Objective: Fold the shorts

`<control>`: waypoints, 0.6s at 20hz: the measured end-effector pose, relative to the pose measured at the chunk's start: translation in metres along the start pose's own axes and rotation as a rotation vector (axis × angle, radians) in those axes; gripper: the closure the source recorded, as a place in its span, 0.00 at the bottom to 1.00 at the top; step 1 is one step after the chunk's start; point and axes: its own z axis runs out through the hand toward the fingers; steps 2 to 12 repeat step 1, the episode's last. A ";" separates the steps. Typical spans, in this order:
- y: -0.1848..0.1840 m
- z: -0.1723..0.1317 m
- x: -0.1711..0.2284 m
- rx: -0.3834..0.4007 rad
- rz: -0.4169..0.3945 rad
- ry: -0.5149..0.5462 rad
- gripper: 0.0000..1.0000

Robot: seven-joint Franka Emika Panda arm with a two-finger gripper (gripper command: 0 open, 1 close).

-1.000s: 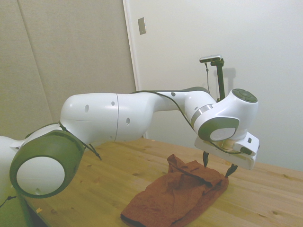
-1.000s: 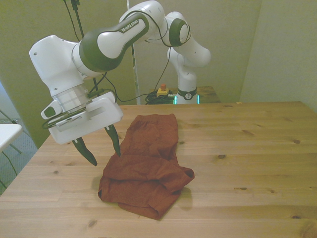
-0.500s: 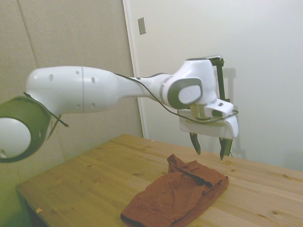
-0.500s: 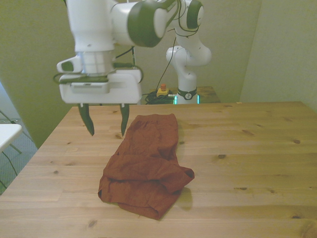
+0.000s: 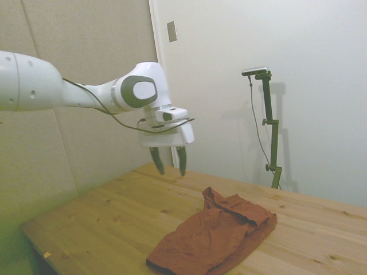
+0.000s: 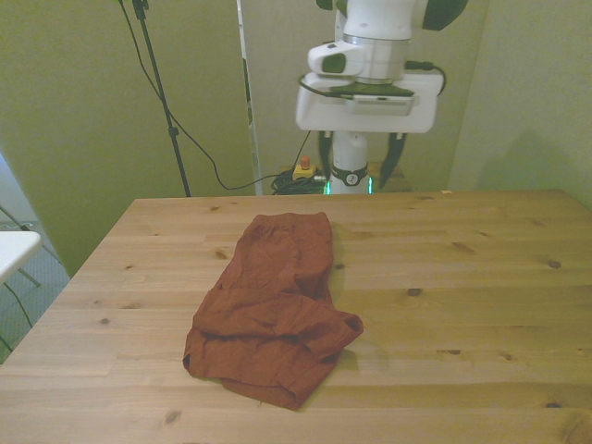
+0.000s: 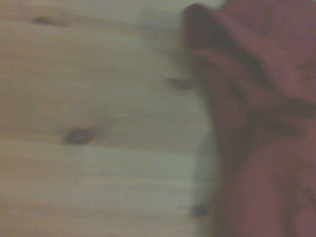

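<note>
The rust-red crinkled cloth shorts (image 5: 215, 238) (image 6: 273, 305) lie bunched on the pale wooden surface (image 5: 114, 215) (image 6: 462, 277), partly doubled over themselves, with a dark trim line showing along one raised edge in the side view. The white arm's two-finger tool (image 5: 168, 161) (image 6: 359, 157) hangs high in the air, well apart from the shorts and holding nothing, its dark fingers (image 5: 155, 161) spread apart. The wrist view is blurred; it seems to show the shorts (image 7: 261, 128) against bare knotted wood (image 7: 98, 123).
</note>
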 end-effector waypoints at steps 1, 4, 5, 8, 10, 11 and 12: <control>-0.003 0.003 -0.021 0.015 -0.018 -0.028 0.00; -0.003 0.003 -0.021 0.015 -0.018 -0.028 0.00; -0.003 0.003 -0.021 0.015 -0.018 -0.028 0.00; -0.003 0.003 -0.021 0.015 -0.018 -0.028 0.00; -0.003 0.003 -0.021 0.015 -0.018 -0.028 0.00; -0.003 0.003 -0.021 0.015 -0.018 -0.028 0.00; -0.003 0.003 -0.021 0.015 -0.018 -0.028 0.00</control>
